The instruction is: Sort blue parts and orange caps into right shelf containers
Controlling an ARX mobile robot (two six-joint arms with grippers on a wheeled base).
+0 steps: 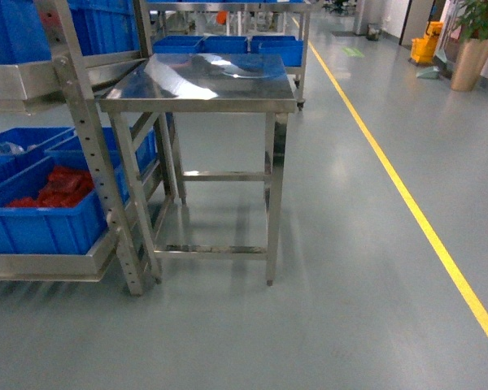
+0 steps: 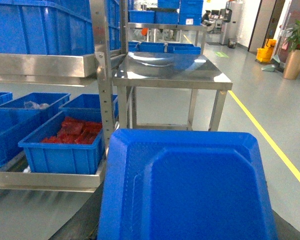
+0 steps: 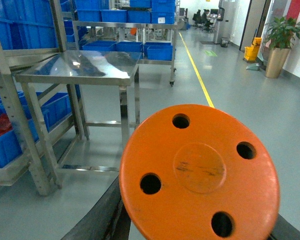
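Grey factory floor with one yellow line [image 1: 423,219] runs past a bare steel table [image 1: 203,85] and a steel rack [image 1: 81,146] on the left. Sorting looks barely begun, judged from the views: one blue tray-like part [image 2: 190,185] fills the left wrist view and one orange disc with four holes [image 3: 200,170] fills the right, neither yet in a container. Each gripper is most likely holding the thing in its view. Red-orange pieces [image 1: 61,187] lie in one blue crate [image 1: 41,227] at the rack's lower front corner, uncountable.

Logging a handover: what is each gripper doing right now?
Left gripper: most likely holding the blue tray that fills its view.
Right gripper: most likely holding the orange disc that fills its view.
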